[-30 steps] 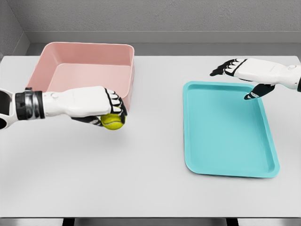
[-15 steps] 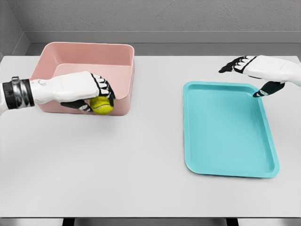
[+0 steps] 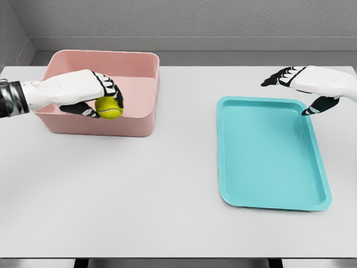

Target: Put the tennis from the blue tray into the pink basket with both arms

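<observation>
My left hand [image 3: 100,97] is shut on a yellow-green tennis ball [image 3: 109,108] and holds it in the air over the front part of the pink basket [image 3: 139,72], just above the near wall. The blue tray [image 3: 268,151] lies flat on the right side of the white table and holds nothing. My right hand [image 3: 298,89] hovers above the tray's far right corner, fingers spread and holding nothing.
The white table [image 3: 139,190] carries only the basket at the far left and the tray at the right. A grey wall [image 3: 184,22] runs behind the table's far edge.
The left hand has carried the ball up and to the left, from in front of the basket to over its front wall. The right hand drifted slightly right.
</observation>
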### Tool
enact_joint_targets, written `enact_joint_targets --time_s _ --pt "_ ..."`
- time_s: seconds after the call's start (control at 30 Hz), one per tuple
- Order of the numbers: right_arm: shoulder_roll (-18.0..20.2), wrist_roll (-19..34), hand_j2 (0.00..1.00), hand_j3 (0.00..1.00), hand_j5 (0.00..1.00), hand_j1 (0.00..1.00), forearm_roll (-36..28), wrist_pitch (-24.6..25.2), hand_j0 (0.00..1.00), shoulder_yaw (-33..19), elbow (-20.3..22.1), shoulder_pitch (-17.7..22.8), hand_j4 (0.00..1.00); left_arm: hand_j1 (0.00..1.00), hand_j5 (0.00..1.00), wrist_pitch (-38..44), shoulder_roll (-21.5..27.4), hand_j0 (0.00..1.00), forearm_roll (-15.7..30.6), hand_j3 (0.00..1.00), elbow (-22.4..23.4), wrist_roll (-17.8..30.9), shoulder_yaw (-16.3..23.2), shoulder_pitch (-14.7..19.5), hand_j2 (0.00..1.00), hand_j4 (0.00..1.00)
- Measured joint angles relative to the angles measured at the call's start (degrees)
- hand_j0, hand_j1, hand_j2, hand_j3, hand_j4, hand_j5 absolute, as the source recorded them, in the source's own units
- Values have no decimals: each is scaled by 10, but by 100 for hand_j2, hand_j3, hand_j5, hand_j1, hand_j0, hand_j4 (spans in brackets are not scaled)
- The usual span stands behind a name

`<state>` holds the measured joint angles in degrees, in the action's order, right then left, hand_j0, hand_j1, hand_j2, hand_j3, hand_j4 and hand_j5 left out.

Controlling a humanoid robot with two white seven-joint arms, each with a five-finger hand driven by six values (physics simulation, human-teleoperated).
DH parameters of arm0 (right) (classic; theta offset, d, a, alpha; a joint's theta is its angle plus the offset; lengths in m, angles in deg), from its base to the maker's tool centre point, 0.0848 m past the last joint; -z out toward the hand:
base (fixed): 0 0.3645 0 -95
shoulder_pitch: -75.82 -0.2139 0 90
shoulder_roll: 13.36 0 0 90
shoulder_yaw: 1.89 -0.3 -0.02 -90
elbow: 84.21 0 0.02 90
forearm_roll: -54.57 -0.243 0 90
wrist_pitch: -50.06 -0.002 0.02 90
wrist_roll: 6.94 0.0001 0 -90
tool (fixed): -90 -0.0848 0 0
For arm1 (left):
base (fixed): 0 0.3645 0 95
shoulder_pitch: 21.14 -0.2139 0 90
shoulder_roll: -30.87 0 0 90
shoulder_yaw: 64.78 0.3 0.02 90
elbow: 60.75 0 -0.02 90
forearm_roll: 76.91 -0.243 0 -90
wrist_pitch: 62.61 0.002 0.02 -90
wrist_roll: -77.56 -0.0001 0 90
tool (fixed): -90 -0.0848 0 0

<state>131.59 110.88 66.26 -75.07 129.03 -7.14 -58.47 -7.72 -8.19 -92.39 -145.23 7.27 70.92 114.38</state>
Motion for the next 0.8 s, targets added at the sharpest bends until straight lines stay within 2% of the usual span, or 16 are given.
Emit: enact_joint_targets --time_s 0.37,0.67,0.7,0.73,0.77,0.8 --pt "0 0 100 100 100 100 0 0 100 0 0 0 100 56 56 0 -16 56 -1 56 57 0 -6 5 56 56" --pt "0 0 100 100 100 100 0 0 100 0 0 0 100 56 56 0 -62 56 -5 56 139 3 -14 27 56 56" --pt "1 0 100 100 100 100 0 0 100 0 0 0 100 65 65 0 -68 65 -5 65 147 3 -17 27 65 65" --pt "1 0 100 100 100 100 0 0 100 0 0 0 100 90 90 0 -74 90 -6 90 155 2 -22 26 90 90" --pt "1 0 100 100 100 100 0 0 100 0 0 0 100 100 100 0 -78 100 -6 100 161 2 -26 25 100 100" --pt "1 0 100 100 100 100 0 0 100 0 0 0 100 100 100 0 -80 100 -6 100 165 1 -30 24 100 100"
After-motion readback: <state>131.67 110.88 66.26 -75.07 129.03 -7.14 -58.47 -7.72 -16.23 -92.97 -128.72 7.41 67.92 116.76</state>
